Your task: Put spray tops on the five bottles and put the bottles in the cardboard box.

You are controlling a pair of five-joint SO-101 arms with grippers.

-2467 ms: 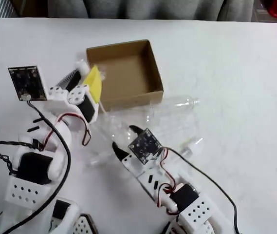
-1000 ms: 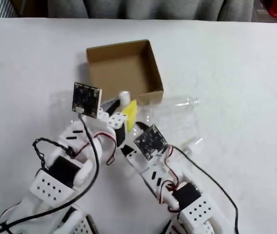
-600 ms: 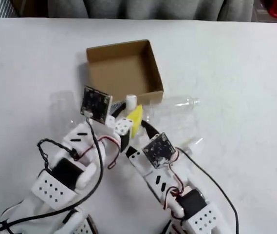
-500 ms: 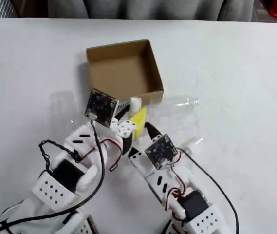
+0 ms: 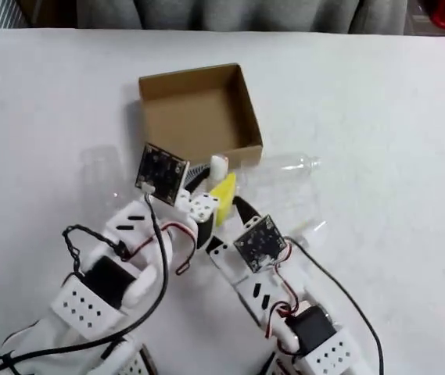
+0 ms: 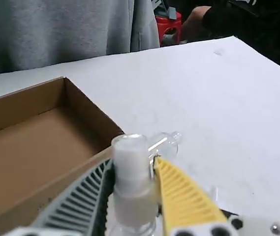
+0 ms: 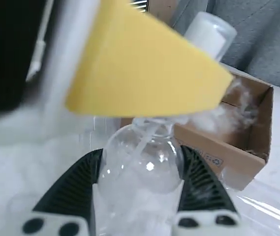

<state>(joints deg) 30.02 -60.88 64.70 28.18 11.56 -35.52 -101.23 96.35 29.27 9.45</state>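
My left gripper is shut on a white spray top, held between its grey and yellow fingers. In the left wrist view the spray top stands upright in front of the cardboard box. Directly below it, my right gripper is shut on a clear bottle, its black fingers on both sides of the bottle's shoulder. The top's thin tube reaches down into the bottle's neck. In the high view the right gripper sits just in front of the open box.
Other clear bottles lie on the white table: one to the right of the box, one to the left of the arms. The neck of a lying bottle shows beyond the spray top. The box's front wall is close behind the held bottle.
The left gripper has carried the spray top to the right, over the bottle in the right gripper. The right arm shifted slightly right. Little has moved in the last half second.
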